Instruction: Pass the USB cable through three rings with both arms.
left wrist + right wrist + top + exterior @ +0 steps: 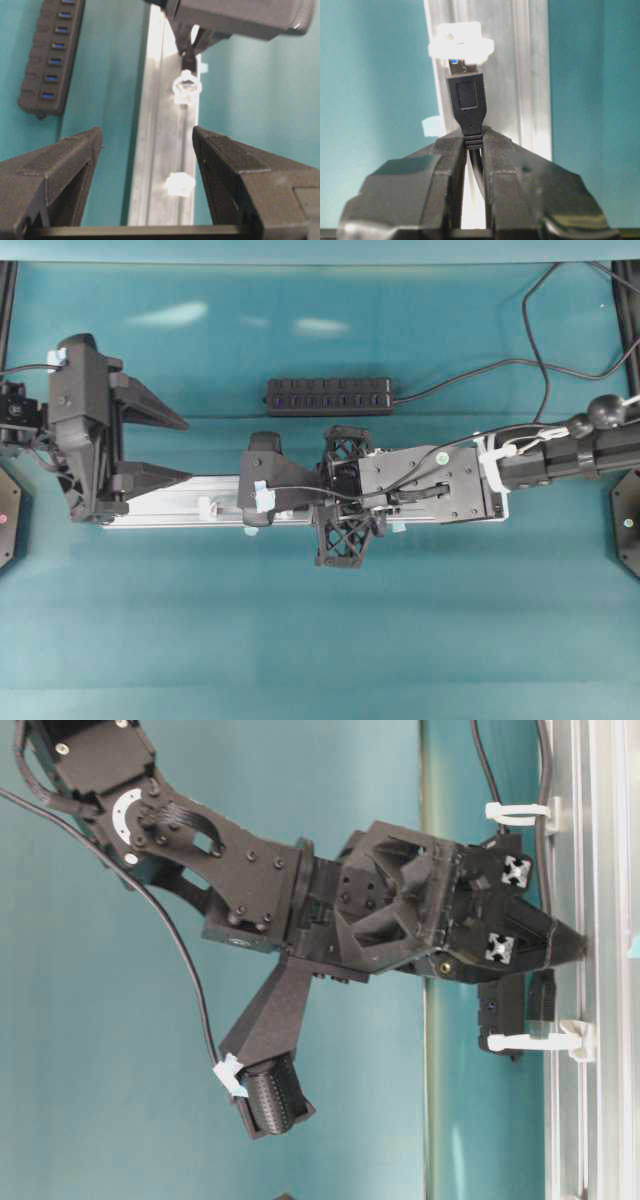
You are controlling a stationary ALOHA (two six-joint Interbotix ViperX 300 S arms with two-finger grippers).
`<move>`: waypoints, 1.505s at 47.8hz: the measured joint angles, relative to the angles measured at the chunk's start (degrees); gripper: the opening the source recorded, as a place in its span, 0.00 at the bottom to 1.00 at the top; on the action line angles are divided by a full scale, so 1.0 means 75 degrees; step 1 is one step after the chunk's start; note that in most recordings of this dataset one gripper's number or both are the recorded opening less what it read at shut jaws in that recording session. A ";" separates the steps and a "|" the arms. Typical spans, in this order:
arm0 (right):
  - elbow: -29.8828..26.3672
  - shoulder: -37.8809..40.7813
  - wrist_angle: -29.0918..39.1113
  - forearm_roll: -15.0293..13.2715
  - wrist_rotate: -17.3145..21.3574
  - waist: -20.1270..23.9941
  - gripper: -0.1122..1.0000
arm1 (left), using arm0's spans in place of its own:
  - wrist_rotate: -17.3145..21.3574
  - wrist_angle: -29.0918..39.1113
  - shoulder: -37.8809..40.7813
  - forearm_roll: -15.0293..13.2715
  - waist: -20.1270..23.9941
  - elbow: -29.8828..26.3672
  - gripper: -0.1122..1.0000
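My right gripper point(472, 136) is shut on the rear of the black USB plug point(466, 100), and the cord trails back between its fingers. The plug's metal tip sits at the opening of a whitish ring point(461, 47) on the silver rail point(520, 75). From the left wrist, that ring point(186, 87) has the plug point(189, 61) just behind it, and a nearer ring point(180, 184) stands free. My left gripper point(147, 131) is open at the rail's left end point(160, 512), holding nothing. Overhead, the left gripper point(188, 451) faces the right arm across a free ring point(207, 508).
A black multi-port hub strip point(329, 395) lies behind the rail, its cord running off right. At table level, another ring point(520, 813) stands further along the rail point(600, 920) with black cords running past it. The right arm lies over most of the rail.
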 measured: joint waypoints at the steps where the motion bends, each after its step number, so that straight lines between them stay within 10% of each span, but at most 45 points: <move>1: 0.0012 0.0012 -0.0012 0.0000 0.0000 0.0000 0.03 | -0.0012 0.0000 -0.0012 0.0000 0.0012 0.0000 0.79; 72: -0.0293 0.0211 -0.0691 0.0715 0.0305 -0.0082 0.03 | -0.0012 -0.1090 0.2156 0.0000 -0.0551 -0.0117 0.79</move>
